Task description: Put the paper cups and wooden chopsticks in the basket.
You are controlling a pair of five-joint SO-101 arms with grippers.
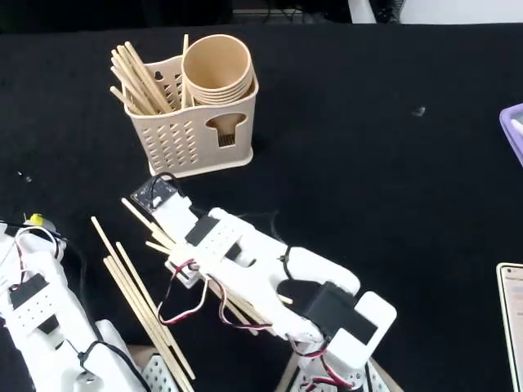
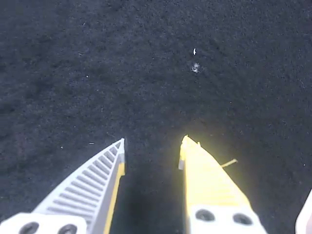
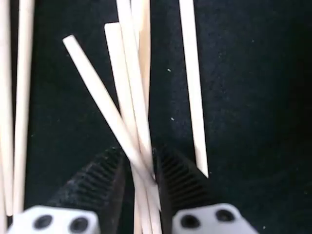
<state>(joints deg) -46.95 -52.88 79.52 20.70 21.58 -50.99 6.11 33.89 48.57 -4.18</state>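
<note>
In the high view, locate the beige plastic basket (image 1: pixel 192 135) with perforated walls, standing upright on the black cloth (image 1: pixel 368 163) toward the far left. A nested stack of paper cups (image 1: pixel 216 69) sits in its right compartment, and slim wooden chopsticks (image 1: pixel 140 82) lean in the left one. Loose chopsticks (image 1: pixel 139 298) lie flat near the front edge, some of them under the white right arm (image 1: pixel 261 273), which stretches low and diagonally across them. The left arm (image 1: pixel 37 314) sits at the front left corner. Open cloth extends to the right of the basket. In the left wrist view, note the left gripper (image 2: pixel 152 142) spread wide above the cloth with nothing between its tips. In the right wrist view, the right gripper (image 3: pixel 140 158) has its ribbed jaws drawn close on two or three crossed loose chopsticks, and further sticks lie apart on either side.
</note>
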